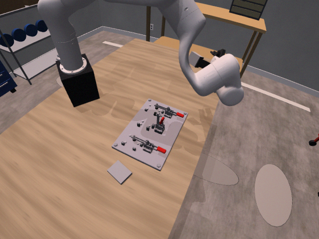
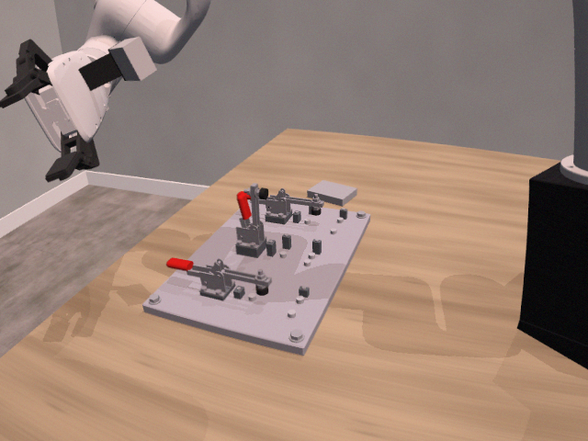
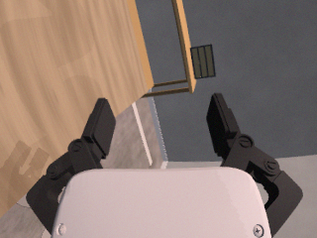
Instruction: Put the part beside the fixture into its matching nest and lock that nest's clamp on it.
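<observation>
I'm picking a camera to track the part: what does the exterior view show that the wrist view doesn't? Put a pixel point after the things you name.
Only exterior: the flat part (image 2: 331, 190), the fixture plate (image 2: 265, 320) and its three clamps, the middle one's bar raised.

Only wrist: a wooden bench (image 3: 185, 47) with a dark slatted panel (image 3: 203, 61) by it.

Both: the open gripper (image 2: 35, 137) (image 3: 159, 107), the wooden table (image 2: 427, 370) (image 3: 64, 45) and the floor.
</observation>
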Motion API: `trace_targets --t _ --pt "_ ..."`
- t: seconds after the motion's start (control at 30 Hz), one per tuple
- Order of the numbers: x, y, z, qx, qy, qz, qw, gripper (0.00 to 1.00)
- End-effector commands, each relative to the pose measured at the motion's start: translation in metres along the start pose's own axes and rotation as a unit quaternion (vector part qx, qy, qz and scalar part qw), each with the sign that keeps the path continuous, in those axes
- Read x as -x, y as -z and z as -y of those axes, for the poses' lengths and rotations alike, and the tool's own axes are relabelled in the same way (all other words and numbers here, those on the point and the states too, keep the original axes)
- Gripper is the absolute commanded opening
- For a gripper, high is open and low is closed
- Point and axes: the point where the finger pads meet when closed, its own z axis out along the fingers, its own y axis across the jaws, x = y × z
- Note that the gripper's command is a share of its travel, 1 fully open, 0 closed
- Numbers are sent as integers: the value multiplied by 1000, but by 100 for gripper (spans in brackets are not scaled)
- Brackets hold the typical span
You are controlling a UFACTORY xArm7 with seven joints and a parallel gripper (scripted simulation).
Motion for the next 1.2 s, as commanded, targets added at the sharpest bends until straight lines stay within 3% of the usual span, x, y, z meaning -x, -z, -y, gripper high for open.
trace_targets --t 0.0,0.73,0.87,1.0,1.1,1.17 --pt "0 1 -2 -1 2 0 1000 100" --pt "0 3 1 -9 10 3 1000 100" --pt "-3 10 12 -37 35 11 999 100" --pt "-11 27 32 -90 84 20 992 100" --pt "-12 29 35 -97 91 20 991 100" --pt "-18 39 45 -126 119 21 985 100"
